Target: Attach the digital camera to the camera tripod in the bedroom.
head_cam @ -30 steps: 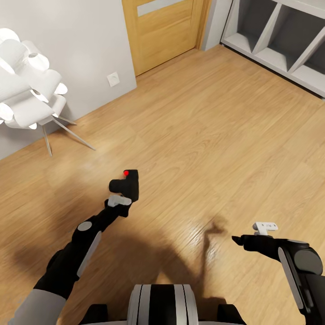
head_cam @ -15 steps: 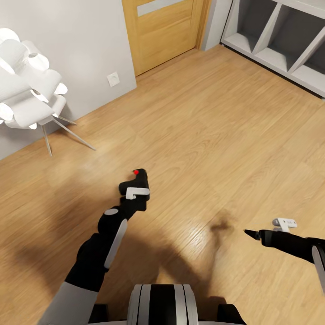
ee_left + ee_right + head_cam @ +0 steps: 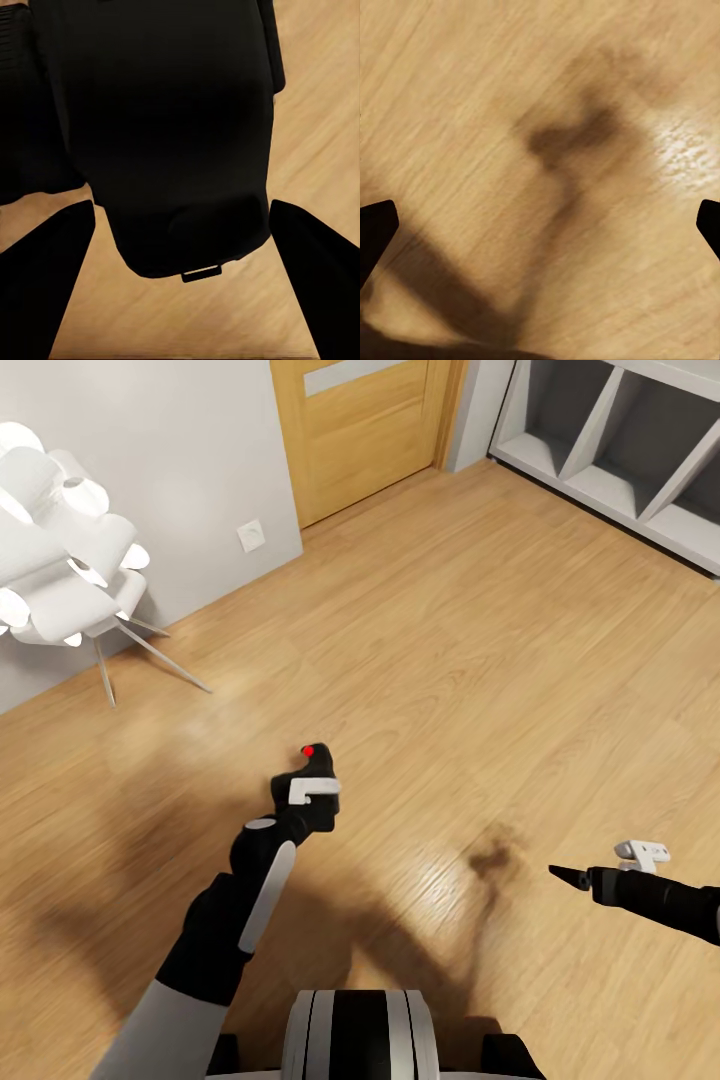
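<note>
My left gripper [image 3: 308, 802] is shut on the digital camera [image 3: 318, 766], a small black body with a red button on top, held low over the wood floor at centre left. In the left wrist view the camera's dark body [image 3: 180, 135] sits between the two black fingers [image 3: 45, 285]. My right gripper [image 3: 568, 876] hangs over bare floor at the lower right. Its fingertips [image 3: 375, 225] stand far apart in the right wrist view, open with nothing between them. The camera tripod is out of view.
A white petal-shaped piece on thin metal legs [image 3: 60, 560] stands by the grey wall at left, near a wall socket [image 3: 251, 536]. A wooden door [image 3: 360, 430] is at the back. The grey cube shelf [image 3: 620, 450] fills the back right corner.
My left arm has carried the camera a little to the right and nearer to me, turning it. My right gripper has drawn out to the right.
</note>
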Motion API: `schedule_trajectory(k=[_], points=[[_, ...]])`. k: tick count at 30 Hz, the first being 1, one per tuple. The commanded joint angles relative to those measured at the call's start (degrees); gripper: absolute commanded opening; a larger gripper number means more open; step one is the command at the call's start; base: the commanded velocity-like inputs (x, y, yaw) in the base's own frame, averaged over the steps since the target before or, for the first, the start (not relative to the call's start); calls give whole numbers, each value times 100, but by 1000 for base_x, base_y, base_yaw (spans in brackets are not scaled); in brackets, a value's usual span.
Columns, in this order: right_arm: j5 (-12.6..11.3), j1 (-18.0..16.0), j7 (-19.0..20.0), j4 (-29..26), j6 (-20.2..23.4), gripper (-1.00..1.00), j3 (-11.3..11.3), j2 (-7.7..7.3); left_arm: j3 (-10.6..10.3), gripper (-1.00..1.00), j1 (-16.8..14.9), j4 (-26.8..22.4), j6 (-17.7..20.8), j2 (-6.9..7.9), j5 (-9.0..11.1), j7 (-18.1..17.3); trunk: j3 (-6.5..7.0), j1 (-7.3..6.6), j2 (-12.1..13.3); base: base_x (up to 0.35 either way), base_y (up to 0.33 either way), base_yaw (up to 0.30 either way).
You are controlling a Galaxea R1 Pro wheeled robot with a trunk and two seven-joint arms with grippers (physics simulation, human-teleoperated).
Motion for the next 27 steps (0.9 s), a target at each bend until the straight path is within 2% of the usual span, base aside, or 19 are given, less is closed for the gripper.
schedule_trajectory(k=[1, 4, 9, 10, 14, 20, 27], points=[[26, -3, 46, -4, 30, 100, -7, -3, -53, -100, 1, -20, 44, -5, 136, 176, -3, -1, -1, 0, 0, 0], [26, -1, 58, -4, 26, 100, -13, -8, -155, -100, 17, -76, 82, -12, 333, 425, -3, -1, -1, 0, 0, 0], [26, 6, 77, -3, 21, 100, -16, -14, -330, -100, 83, -336, 203, 25, 982, 1005, 108, -14, 5, 0, 0, 0], [26, 6, 77, -3, 21, 100, -16, -14, -330, -100, 83, -336, 203, 25, 982, 1005, 130, -16, 7, 0, 0, 0], [26, 15, 83, -3, 15, 100, -14, -7, -386, -100, 101, -493, 395, 46, 1357, 1230, 219, -27, 12, 0, 0, 0], [26, 24, 87, -3, 13, 100, -13, 4, -424, -100, 108, -679, 698, 23, 1541, 1331, 351, -42, 20, 0, 0, 0], [26, 38, 105, -3, 16, 100, -7, 5, -456, -100, 110, -903, 945, 10, 1607, 1367, 507, -60, 29, 0, 0, 0]])
